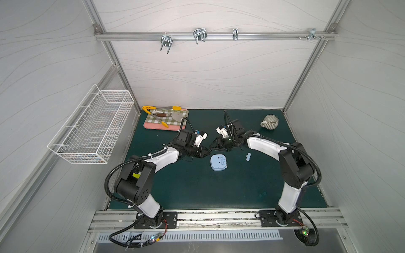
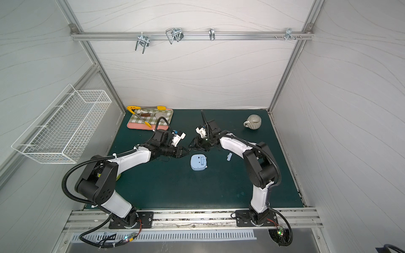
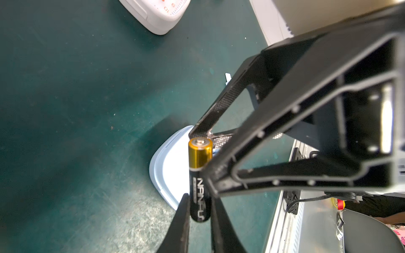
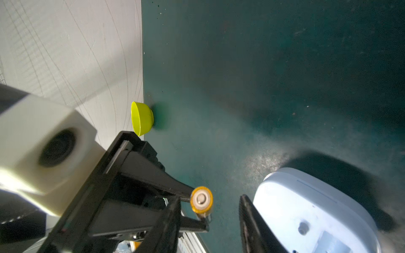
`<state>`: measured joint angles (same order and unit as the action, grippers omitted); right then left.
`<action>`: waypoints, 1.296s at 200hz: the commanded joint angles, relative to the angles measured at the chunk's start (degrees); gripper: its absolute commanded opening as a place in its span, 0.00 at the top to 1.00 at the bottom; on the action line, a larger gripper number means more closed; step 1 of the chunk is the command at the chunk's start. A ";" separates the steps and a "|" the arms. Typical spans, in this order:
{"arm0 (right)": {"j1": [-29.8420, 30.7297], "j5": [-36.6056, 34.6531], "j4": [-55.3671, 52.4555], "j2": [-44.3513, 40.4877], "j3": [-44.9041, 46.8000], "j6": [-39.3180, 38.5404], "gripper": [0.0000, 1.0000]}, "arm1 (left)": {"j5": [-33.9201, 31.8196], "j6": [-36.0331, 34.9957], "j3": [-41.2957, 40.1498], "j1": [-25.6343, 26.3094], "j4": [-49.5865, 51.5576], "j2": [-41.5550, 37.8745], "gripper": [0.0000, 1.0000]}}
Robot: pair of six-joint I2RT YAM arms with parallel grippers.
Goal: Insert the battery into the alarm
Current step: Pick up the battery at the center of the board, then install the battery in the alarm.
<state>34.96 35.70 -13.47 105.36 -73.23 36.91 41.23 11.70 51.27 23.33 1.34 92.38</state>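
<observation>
- Battery [image 3: 199,175]: clamped at its black end between the tightly closed fingers [image 3: 184,221] of the left gripper [image 3: 198,197]. The gold end, with its terminal nub, projects free beyond the fingertips.
- Long axis: in line with the left gripper's fingers, so roughly left to right in the scene, with the gold end pointing right. The right wrist view shows the battery [image 4: 201,199] end-on.
- Right gripper [image 4: 209,197]: jaws part open and straddling the gold end, gripping nothing. A clear gap separates the battery from the finger on the side of the alarm [image 4: 306,208]. Whether the opposite finger touches the battery cannot be told.
- Meeting point: in both top views the two grippers stand tip to tip above the middle of the mat [image 1: 197,190], clear of its surface.
- Alarm [image 1: 218,162]: face down on the mat with its open battery bay upward. It lies just to the near side and slightly right of the meeting tips, below them and apart from the battery.
- Reach: both grippers are about equally close to the alarm, but only the left one has the battery.
- Judgement: the coming move turns on carrying the battery nearward and down, with its axis matched to the bay. The bay's direction is too small to read.
- Battery cover [image 1: 248,156]: loose on the mat, right of the alarm and apart from it.
</observation>
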 commanded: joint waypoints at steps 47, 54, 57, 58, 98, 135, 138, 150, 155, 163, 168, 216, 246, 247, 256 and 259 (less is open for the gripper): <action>0.28 1.91 1.17 1.25 -1.65 0.80 0.75 | 2.81 0.11 0.41 -0.22 -2.57 -0.75 0.82; 0.29 1.92 1.17 1.25 -1.62 0.80 0.77 | 2.91 0.07 0.38 -0.22 -2.65 -0.68 0.82; 0.29 1.95 1.17 1.25 -1.63 0.80 0.78 | 2.93 0.07 0.34 -0.22 -2.62 -0.68 0.82; 0.28 1.93 1.17 1.25 -1.64 0.80 0.79 | 2.91 0.07 0.38 -0.22 -2.60 -0.65 0.82; 0.32 1.85 0.89 0.31 -1.54 0.47 0.92 | 2.41 0.25 0.35 -0.22 -2.75 -0.46 0.78; -0.11 -5.00 -6.89 -2.47 -3.11 -6.95 0.92 | -6.12 6.19 -2.28 -0.22 -6.90 -2.89 0.04; -0.14 -6.30 -8.10 -2.77 -3.28 -8.20 0.92 | -7.03 6.94 -2.66 -0.22 -7.48 -3.25 0.02; -0.24 -11.95 -12.17 -4.74 -3.37 -12.83 0.92 | -9.42 10.93 -4.28 -0.15 -10.27 -4.61 0.00; -0.16 -14.52 -13.68 -5.54 -3.27 -14.47 0.92 | -10.56 13.15 -4.95 -0.13 -11.27 -5.08 0.00; -0.03 -17.87 -15.54 -6.51 -2.77 -16.57 0.92 | -12.76 16.90 -6.27 0.17 -12.79 -5.67 0.00; 0.08 -19.73 -16.33 -7.05 -2.39 -17.74 0.92 | -14.54 19.43 -6.92 0.43 -13.25 -5.94 0.00; 4.34 -32.61 -20.04 -7.77 -0.61 -24.34 0.92 | -19.19 34.26 -5.56 4.70 -7.52 -1.93 0.12; 6.08 -34.91 -20.73 -5.74 -1.55 -24.66 0.92 | -17.77 37.01 -2.55 6.96 -4.86 3.50 0.24; 6.08 -34.78 -20.72 -5.67 -1.56 -24.63 0.92 | -17.77 37.04 -2.56 6.98 -4.86 3.59 0.24; 6.01 -33.32 -20.27 -5.26 -1.57 -23.98 0.92 | -17.68 37.51 -2.36 7.13 -4.82 4.49 0.29; 5.98 -33.03 -20.00 -5.15 -1.43 -23.76 0.92 | -17.63 37.59 -2.28 7.16 -4.82 4.81 0.30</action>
<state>40.64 4.49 -31.79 98.65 -74.46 14.66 24.14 44.80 46.39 29.71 -4.64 94.80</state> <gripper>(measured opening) 0.165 0.738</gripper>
